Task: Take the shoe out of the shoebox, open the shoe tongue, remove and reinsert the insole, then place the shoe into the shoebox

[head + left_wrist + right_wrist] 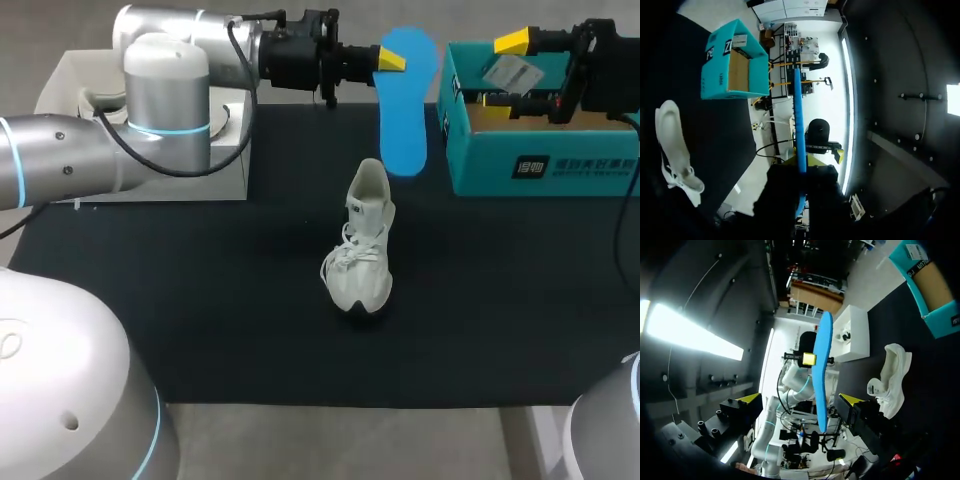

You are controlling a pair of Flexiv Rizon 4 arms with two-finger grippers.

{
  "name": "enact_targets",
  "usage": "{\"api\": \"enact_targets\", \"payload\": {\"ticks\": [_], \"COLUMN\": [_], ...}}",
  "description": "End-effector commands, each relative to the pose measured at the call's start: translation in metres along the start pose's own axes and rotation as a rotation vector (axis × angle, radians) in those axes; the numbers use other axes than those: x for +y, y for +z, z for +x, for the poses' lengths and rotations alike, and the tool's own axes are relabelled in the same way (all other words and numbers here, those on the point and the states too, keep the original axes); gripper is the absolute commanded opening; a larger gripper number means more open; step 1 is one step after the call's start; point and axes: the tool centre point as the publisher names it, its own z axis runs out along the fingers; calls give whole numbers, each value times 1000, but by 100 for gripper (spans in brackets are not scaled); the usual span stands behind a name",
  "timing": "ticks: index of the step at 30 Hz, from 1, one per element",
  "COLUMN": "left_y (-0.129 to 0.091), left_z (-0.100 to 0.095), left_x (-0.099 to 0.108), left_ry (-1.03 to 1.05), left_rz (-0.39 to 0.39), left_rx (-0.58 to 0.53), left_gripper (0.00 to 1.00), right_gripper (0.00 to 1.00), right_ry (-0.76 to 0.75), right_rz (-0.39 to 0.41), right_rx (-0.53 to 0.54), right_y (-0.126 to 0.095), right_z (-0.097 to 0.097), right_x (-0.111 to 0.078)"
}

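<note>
- White and single, the shoe [365,250] is standing on its sole near the middle of the black mat [200,300] that is covering the bench [340,445]. Its toe is pointing toward the near edge, its open collar is facing the far side, and its laces are lying loose over the top. Nothing is touching it.
- One blue insole [405,110] is hanging in the air beyond the shoe, clear of the mat. In the head view it is showing between the shoe's collar and the shoebox.
- Two end effectors are working at the far side. The left end effector [393,62] is reaching in from the left and is clamping the insole near its upper end. In the left wrist view the insole is running edge-on straight out from between the fingers.
- The right end effector [505,70] is hovering over the shoebox with its two yellow tips standing well apart and gripping nothing. In its wrist view the insole is showing ahead, between the tips but touching neither.
- One teal shoebox [540,165] is sitting open on the mat's far right corner, showing its brown cardboard inside and holding no shoe.
- One white box [70,75] is sitting at the far left, with the left arm passing over it.
</note>
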Motion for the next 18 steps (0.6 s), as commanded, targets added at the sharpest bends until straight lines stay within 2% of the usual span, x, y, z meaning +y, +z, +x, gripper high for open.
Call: {"api": "enact_targets", "payload": {"ticks": [1, 9, 10, 13, 18], "left_y": [0, 0, 1, 0, 0], "left_z": [5, 5, 3, 3, 16], "left_x": [12, 12, 11, 6, 6], "left_ry": [256, 256, 308, 544, 811], "left_rz": [176, 176, 155, 176, 88], "left_rx": [-32, -32, 4, -51, -23], "left_gripper": [0, 0, 0, 0, 0], "right_gripper": [100, 100, 100, 100, 100], "right_ry": [1, 1, 1, 1, 1], "right_rz": [-1, -1, -1, -1, -1], "right_rx": [-1, -1, -1, -1, -1], "right_y": [2, 2, 2, 2, 2], "right_z": [0, 0, 0, 0, 0], "right_x": [0, 0, 0, 0, 0]}}
